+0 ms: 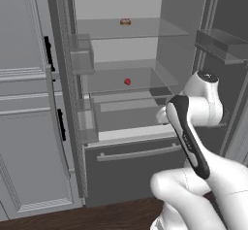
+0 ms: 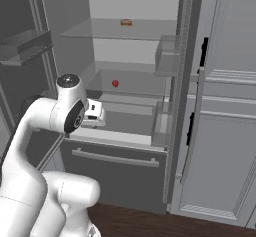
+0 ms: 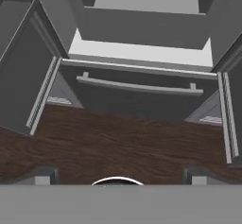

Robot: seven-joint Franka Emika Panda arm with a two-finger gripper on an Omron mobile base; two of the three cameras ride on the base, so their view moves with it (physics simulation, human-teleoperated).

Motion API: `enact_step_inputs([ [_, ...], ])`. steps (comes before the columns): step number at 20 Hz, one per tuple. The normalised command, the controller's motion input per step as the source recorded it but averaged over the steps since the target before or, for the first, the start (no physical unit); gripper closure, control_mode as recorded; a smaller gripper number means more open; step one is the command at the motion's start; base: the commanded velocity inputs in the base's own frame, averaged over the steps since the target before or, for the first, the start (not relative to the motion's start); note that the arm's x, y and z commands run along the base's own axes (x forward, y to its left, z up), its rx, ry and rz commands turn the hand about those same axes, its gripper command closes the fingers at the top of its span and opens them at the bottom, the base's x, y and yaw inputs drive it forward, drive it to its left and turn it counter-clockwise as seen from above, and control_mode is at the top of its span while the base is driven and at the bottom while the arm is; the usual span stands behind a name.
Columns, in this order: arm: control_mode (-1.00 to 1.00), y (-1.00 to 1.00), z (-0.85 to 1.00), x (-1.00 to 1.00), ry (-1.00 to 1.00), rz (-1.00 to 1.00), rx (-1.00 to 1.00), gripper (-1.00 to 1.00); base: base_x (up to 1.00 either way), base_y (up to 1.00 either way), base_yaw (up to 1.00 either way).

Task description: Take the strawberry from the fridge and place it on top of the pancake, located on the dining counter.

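Observation:
The fridge (image 1: 135,171) stands with both doors open, its pale interior and glass shelves showing. A tiny red strawberry (image 1: 127,81) lies on the middle glass shelf, also seen in the right base view (image 2: 115,83). My gripper (image 2: 94,114) hovers in front of the fridge, below and in front of the strawberry's shelf and apart from it. In the hand view my gripper (image 3: 118,176) is open with nothing between its fingertips (image 3: 43,176), and it looks down at the shut bottom drawer (image 3: 137,100) and the floor. The pancake and the dining counter are out of view.
A small brown-and-tan item (image 1: 125,22) sits on the top shelf. Open doors with bins (image 1: 220,44) (image 2: 25,46) flank the arm. Light grey panelled cabinets (image 1: 29,127) with black handles stand beside the fridge. Dark wood floor (image 3: 118,142) lies below.

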Motion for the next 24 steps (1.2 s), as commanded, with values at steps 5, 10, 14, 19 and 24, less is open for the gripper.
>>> enact_step_inputs([
  [5,-1.00,0.12,-0.27,0.00,-0.05,-0.18,-0.05,-1.00,0.00,0.00,0.00],
  [10,-1.00,0.00,-0.02,0.00,0.00,-0.33,-0.02,-1.00,0.00,0.00,0.00],
  [14,-1.00,-0.04,0.00,0.00,0.00,-0.13,0.00,-1.00,0.00,0.00,0.00],
  [19,-1.00,0.00,0.00,0.00,0.00,0.00,0.00,-1.00,0.00,0.00,0.00],
  [24,-1.00,0.00,0.00,0.02,0.00,0.00,0.00,-1.00,0.00,0.00,0.00],
])
